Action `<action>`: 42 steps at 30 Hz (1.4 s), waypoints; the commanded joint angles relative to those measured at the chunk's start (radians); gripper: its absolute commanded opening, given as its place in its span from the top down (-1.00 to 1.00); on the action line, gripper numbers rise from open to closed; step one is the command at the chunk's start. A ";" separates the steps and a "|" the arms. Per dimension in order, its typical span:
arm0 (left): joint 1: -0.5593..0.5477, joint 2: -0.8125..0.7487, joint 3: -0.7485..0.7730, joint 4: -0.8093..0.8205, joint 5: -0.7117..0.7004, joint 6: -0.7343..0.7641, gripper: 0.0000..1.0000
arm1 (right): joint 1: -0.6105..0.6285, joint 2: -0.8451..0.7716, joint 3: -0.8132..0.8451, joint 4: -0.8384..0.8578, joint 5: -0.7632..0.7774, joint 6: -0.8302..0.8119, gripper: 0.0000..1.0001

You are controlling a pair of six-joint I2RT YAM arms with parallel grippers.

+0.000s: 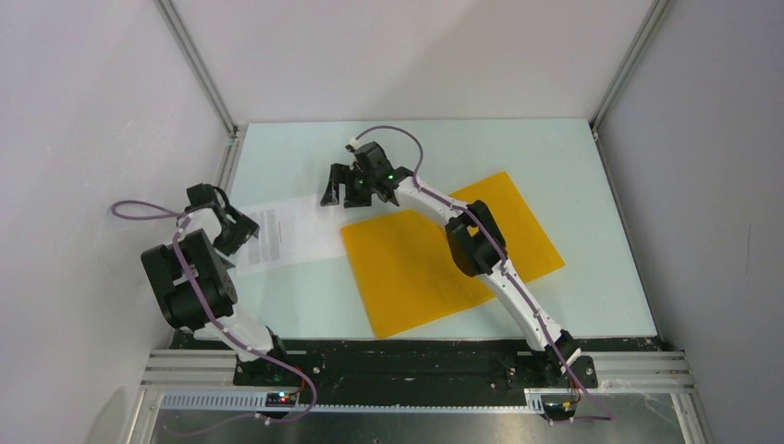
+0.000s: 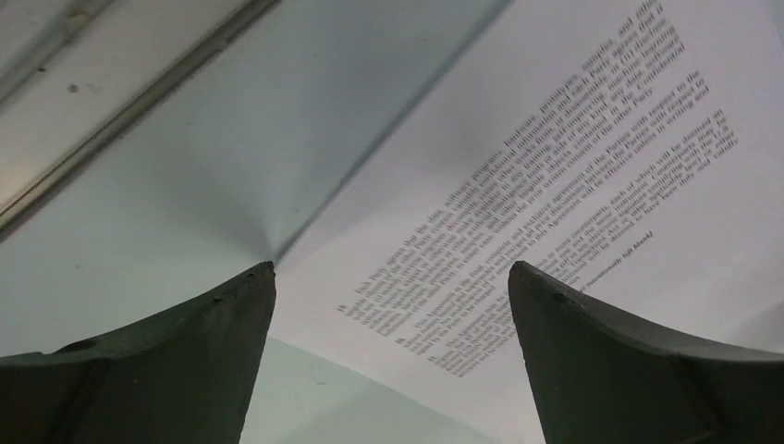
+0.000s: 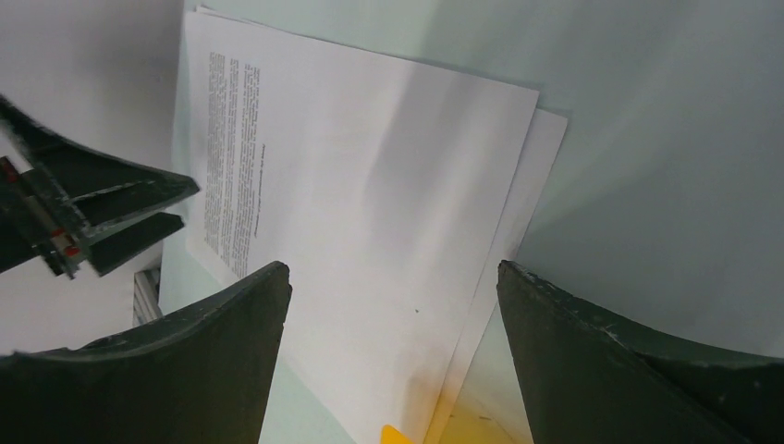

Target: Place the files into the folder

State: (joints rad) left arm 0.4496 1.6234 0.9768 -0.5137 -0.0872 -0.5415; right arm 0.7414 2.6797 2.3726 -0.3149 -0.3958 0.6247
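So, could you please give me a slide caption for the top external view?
The left gripper and right gripper, both open, poised at opposite ends of the files, beside the orange folder.

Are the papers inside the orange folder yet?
Not yet, they are still out. The files lie flat on the table, to the left of the folder.

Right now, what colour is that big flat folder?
The folder is plain orange-yellow; the top external view shows it best.

Pale green table enclosed by white walls.
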 commanded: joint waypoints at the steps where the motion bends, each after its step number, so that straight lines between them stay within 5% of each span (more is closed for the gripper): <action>1: 0.008 0.026 0.019 0.034 0.102 -0.020 -0.99 | 0.036 0.067 0.019 0.006 -0.054 0.039 -0.74; 17: 0.008 0.043 -0.021 0.045 0.143 -0.009 -0.93 | 0.047 0.062 -0.017 0.127 -0.196 0.079 -0.72; 22: 0.008 0.038 -0.036 0.050 0.177 0.000 -0.92 | 0.060 0.063 -0.080 0.352 -0.401 0.197 -0.73; 36: 0.008 0.026 -0.048 0.056 0.269 0.015 -0.90 | 0.102 0.083 -0.075 0.951 -0.588 0.598 -0.99; 42: 0.008 0.006 -0.054 0.037 0.249 0.029 -0.88 | 0.086 0.027 -0.144 0.926 -0.515 0.584 -0.98</action>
State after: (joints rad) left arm 0.4599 1.6436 0.9546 -0.4564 0.1139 -0.5266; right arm 0.8474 2.7590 2.2765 0.5663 -0.9512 1.1984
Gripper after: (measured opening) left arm 0.943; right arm 0.993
